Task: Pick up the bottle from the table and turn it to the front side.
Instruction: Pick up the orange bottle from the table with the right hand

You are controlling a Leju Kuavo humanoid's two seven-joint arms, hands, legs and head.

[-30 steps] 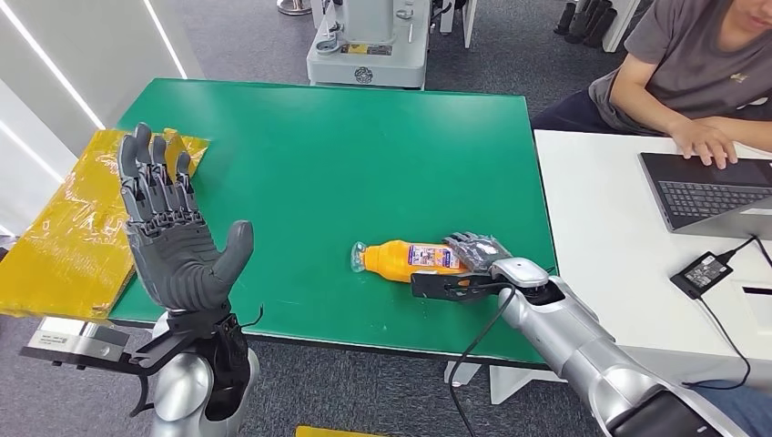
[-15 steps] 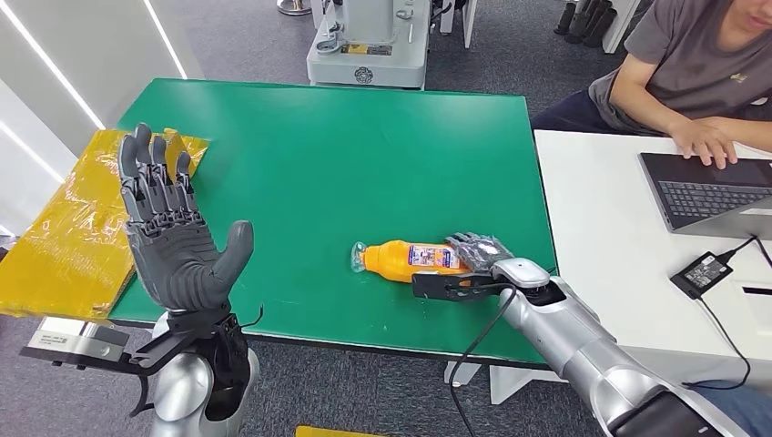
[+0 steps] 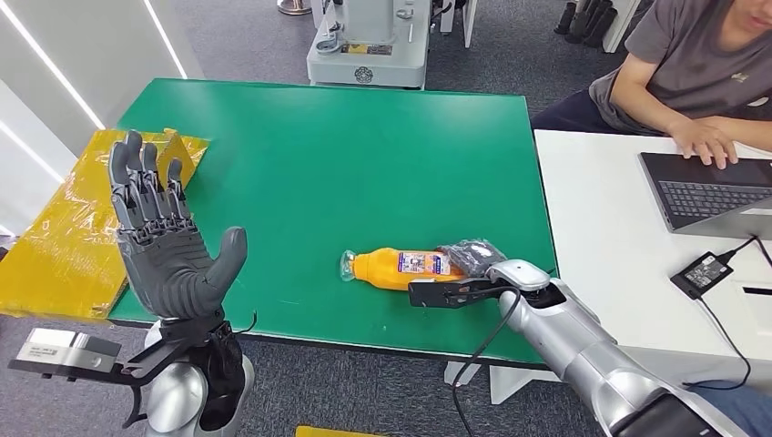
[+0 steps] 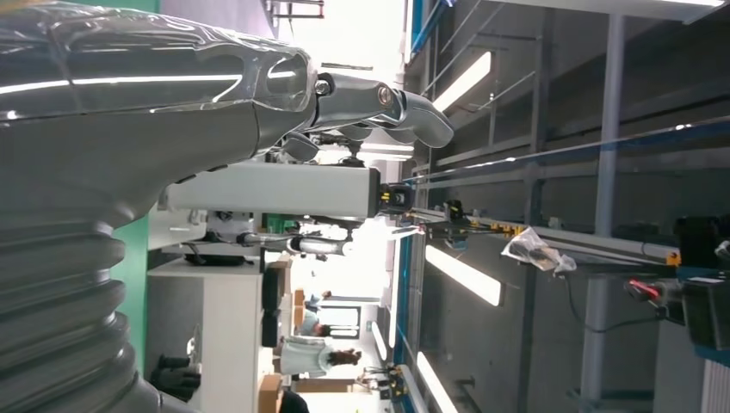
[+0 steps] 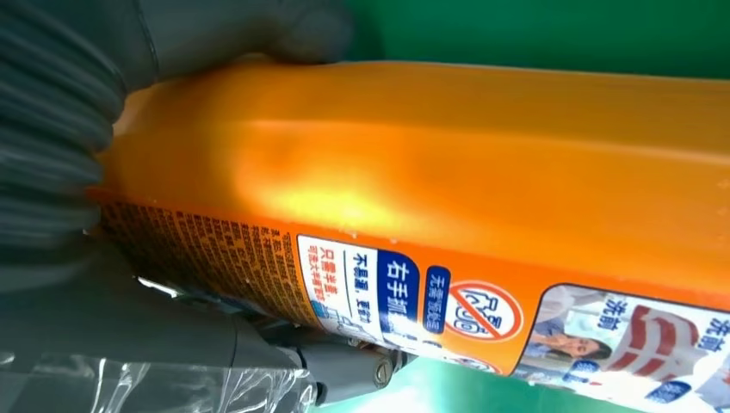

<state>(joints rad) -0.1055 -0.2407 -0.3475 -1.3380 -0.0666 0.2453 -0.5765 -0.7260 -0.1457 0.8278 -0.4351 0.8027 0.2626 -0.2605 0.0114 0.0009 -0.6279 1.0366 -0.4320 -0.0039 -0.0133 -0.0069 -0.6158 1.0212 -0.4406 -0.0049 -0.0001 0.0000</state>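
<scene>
Since a second ago, head view: the orange plastic bottle [image 3: 401, 268] with its clear cap has slid toward my left along the green counter [image 3: 337, 146], lying flat, my right hand [image 3: 469, 259] wrapped around its base. My left hand [image 3: 168, 241] sank slightly, fingers spread, holding nothing. Left wrist view: those fingers [image 4: 379, 103] stretch out released. Right wrist view: thumb and fingers [image 5: 250, 34] clamp the bottle, printed label showing. Grasp looks set; lift and turn remain.
</scene>
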